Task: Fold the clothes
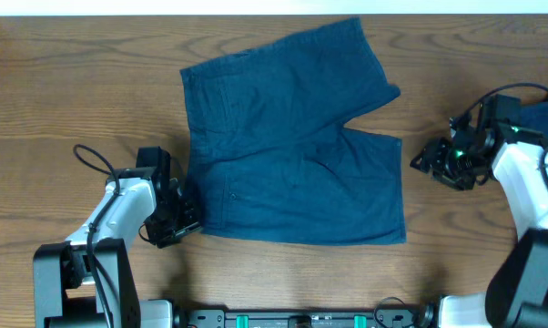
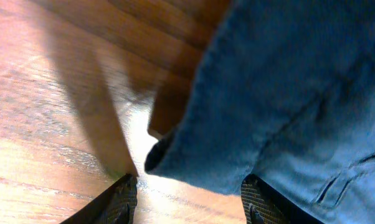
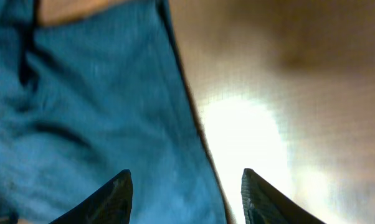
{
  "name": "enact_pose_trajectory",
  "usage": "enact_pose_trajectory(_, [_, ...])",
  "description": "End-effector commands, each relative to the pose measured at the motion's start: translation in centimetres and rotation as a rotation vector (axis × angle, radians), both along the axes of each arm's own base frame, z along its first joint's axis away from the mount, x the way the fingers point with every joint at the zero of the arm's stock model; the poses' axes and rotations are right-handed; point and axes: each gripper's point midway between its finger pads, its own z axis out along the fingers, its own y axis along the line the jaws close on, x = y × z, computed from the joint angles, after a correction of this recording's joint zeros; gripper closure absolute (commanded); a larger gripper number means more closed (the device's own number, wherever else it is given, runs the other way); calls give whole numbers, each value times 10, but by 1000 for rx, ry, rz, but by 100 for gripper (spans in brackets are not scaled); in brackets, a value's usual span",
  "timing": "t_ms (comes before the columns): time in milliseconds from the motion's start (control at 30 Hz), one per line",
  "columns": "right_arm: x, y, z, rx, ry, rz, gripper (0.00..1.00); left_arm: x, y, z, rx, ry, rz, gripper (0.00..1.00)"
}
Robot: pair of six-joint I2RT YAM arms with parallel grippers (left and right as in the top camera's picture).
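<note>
The left end effector sits with fingers spread and empty at the near waistband corner of the shorts, which lie flat in the middle of the tabletop, waistband left and legs right; the cloth looks soft, limp and light yet denim-thick, so I judge a pinch at a corner or hem best. The right end effector is likewise spread, just off the leg hems; the smooth wood leaves folding room on all but the far side, with another blue garment at the far right.
</note>
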Motion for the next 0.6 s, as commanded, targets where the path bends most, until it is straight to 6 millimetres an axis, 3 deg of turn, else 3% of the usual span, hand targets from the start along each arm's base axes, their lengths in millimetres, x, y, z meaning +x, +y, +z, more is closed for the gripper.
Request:
enact_pose_trajectory(0, [-12, 2, 16, 0, -4, 32, 46, 5, 7, -6, 55, 3, 166, 45])
enact_pose_trajectory(233, [-46, 10, 19, 21, 96, 93, 46, 17, 9, -7, 63, -35, 246, 49])
enact_pose_trajectory(567, [-72, 12, 6, 17, 187, 121, 45, 15, 26, -10, 171, -33, 271, 78])
